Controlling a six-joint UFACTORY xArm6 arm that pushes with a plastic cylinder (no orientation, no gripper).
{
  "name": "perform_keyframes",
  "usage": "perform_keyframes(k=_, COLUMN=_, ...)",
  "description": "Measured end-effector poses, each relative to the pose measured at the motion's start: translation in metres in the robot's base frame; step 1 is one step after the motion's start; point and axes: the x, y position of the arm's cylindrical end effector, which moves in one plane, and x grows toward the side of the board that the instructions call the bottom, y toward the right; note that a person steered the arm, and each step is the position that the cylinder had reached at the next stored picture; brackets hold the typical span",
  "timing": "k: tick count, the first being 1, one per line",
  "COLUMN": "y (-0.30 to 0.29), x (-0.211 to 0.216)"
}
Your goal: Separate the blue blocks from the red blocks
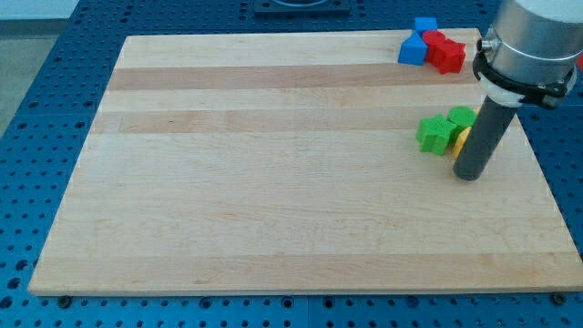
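Two blue blocks and red blocks are bunched at the view's top right. A blue triangular block [413, 50] lies at the left of the bunch, a blue block [425, 25] above it. A red block [447, 55] sits right of them, touching, with another red piece [430, 38] between. My tip [469, 174] rests on the board well below this bunch, just right of the green blocks, not touching any blue or red block.
Two green blocks [435, 133] [461, 117] lie next to my rod, with a yellow block [462, 138] partly hidden behind it. The wooden board [273, 182] sits on a blue perforated table; its right edge is near the rod.
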Motion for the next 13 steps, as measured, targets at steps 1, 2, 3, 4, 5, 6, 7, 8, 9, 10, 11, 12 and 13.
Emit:
perform_keyframes(k=1, y=-0.009, x=0.005)
perform_keyframes(k=2, y=-0.031, x=0.032)
perform_keyframes(k=3, y=-0.060, x=0.037)
perform_keyframes(k=4, y=-0.088, x=0.037)
perform_keyframes(k=5, y=-0.110, x=0.023)
perform_keyframes(k=6, y=-0.112, x=-0.021)
perform_keyframes(k=7, y=-0.111, x=-0.072)
perform_keyframes(k=8, y=-0.105, x=-0.099)
perform_keyframes(k=9, y=-0.100, x=-0.105)
perform_keyframes(k=10, y=-0.085, x=-0.106)
perform_keyframes(k=11, y=-0.063, x=-0.106)
perform_keyframes(k=12, y=-0.058, x=-0.107)
perform_keyframes(k=13, y=-0.049, x=-0.115)
